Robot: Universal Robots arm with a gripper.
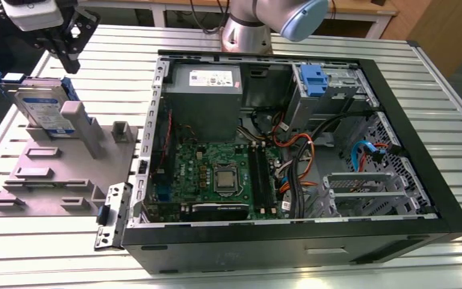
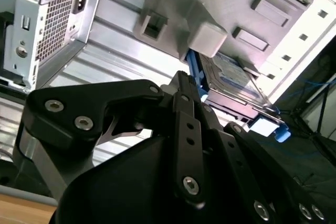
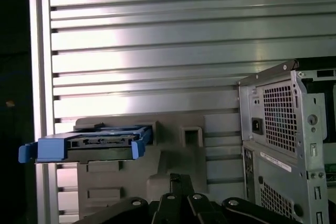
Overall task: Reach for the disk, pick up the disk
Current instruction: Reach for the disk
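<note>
Gripper: the gripper (image 1: 70,65) hangs just above the disk (image 1: 43,107), apart from it; from where I stand it looks clenched, tips together with nothing between them.
Disk: untouched, standing on one long edge in the grey fixture (image 1: 55,174) at the exterior view's left, its blue rails (image 3: 50,149) showing at the ends.
Post: a grey post (image 1: 74,117) of the fixture stands just beside the disk's face.
Surroundings: slatted metal table (image 1: 46,253) below; the open computer case (image 1: 295,238) sits well apart on the exterior view's right.
Risk, jaws: I'd say clenched tips could knock the disk's top edge rather than straddle it.
Risk, tipping: upright on a narrow edge, a sideways nudge could lean it out of its slot.
Risk, post: a tip might catch the post, it's that close.
Risk, grip: smooth plastic rails may slip under an off-centre pinch.
</note>
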